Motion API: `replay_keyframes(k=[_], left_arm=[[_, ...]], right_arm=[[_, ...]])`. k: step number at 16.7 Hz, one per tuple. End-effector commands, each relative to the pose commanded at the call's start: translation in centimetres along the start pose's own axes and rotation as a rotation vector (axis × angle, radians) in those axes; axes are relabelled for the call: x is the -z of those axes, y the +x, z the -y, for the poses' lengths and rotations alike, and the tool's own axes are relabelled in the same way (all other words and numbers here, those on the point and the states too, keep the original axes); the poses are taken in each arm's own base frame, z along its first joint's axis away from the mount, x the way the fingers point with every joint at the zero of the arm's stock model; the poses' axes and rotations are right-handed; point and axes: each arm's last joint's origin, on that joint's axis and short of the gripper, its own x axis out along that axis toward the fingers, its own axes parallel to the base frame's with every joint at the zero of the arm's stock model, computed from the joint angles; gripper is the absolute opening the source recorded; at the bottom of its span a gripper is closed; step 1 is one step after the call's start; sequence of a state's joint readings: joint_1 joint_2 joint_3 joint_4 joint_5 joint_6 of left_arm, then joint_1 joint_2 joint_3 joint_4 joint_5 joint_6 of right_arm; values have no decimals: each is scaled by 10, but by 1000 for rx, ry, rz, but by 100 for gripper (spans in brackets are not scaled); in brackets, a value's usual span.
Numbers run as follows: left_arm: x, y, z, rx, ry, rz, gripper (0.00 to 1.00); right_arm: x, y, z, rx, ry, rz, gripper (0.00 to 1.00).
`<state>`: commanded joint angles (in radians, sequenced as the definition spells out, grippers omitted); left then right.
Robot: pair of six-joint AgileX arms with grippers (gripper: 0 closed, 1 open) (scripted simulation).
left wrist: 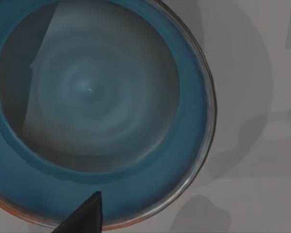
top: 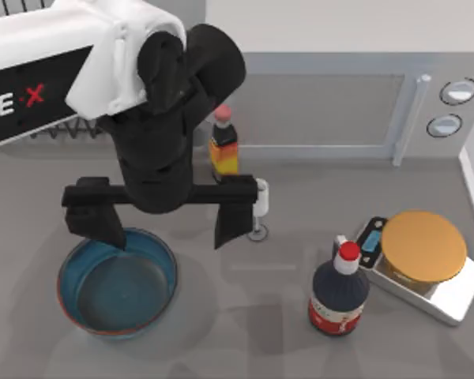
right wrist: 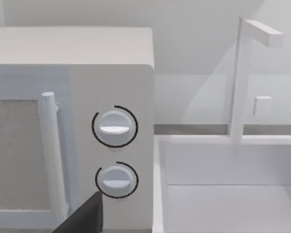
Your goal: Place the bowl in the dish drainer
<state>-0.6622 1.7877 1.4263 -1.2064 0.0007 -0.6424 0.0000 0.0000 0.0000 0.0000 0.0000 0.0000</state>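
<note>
The left gripper (top: 170, 229), fingers spread wide, hovers over the bowl (top: 117, 283) at the bench's (top: 245, 332) left front, one fingertip above its rim. Behind the arm, the dish drainer (top: 63, 130) peeks out. A wine glass (top: 259, 207), two bottles and a microwave (top: 332, 106) stand to the right.

We see a grey counter (top: 245, 332) with soft shadows. At twelve o'clock stands a grey microwave (top: 324, 103) against a pale wall (right wrist: 199, 43); a white sink (right wrist: 223, 194) sits at three o'clock.
</note>
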Motion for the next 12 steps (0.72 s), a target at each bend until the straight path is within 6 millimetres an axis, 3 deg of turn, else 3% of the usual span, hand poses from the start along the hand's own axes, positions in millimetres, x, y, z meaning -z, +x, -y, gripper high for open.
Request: replay_keyframes(k=[3,9,12], left_arm=[[-1,12,1,-4,3,-5,100],[-2,81,3,3,4,5,100],[1,100,1,-2,4,-2,100]], right_arm=[[0,0,0,0,0,0,100],[0,0,0,0,0,0,100],[0,0,0,0,0,0,100]])
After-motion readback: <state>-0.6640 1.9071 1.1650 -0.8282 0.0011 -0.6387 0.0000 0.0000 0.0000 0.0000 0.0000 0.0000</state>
